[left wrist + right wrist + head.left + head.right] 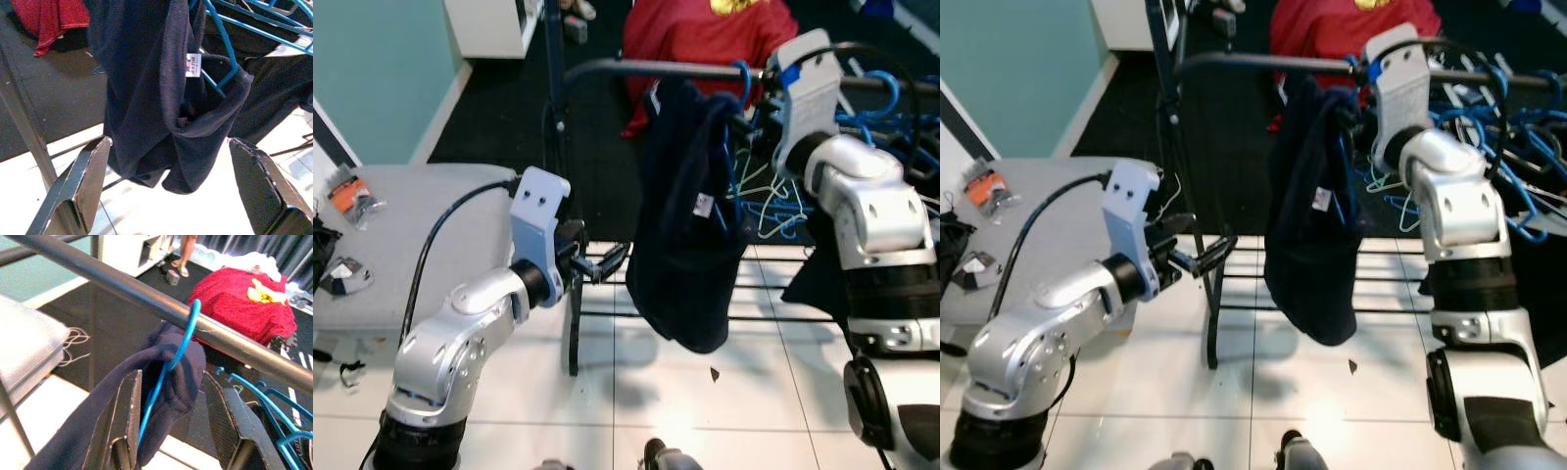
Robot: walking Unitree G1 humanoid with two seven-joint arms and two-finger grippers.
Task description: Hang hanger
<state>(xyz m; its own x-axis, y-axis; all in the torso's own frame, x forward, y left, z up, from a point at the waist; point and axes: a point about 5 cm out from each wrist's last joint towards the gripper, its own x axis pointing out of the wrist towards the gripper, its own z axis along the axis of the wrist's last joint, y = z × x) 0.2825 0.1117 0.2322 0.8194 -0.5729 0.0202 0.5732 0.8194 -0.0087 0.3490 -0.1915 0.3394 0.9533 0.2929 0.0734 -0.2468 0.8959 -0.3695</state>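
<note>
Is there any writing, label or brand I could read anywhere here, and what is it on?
Small white tag sewn on the dark navy garment hanging from the blue hanger: printed marks, too blurred to read.
Orange-and-black packet on the grey table: too small to read.
No other text can be read.

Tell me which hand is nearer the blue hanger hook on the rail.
Right. The right hand is up at the rail, fingers either side of the blue hanger hook. The left hand sits lower, open, beside the hanging dark garment.
</note>
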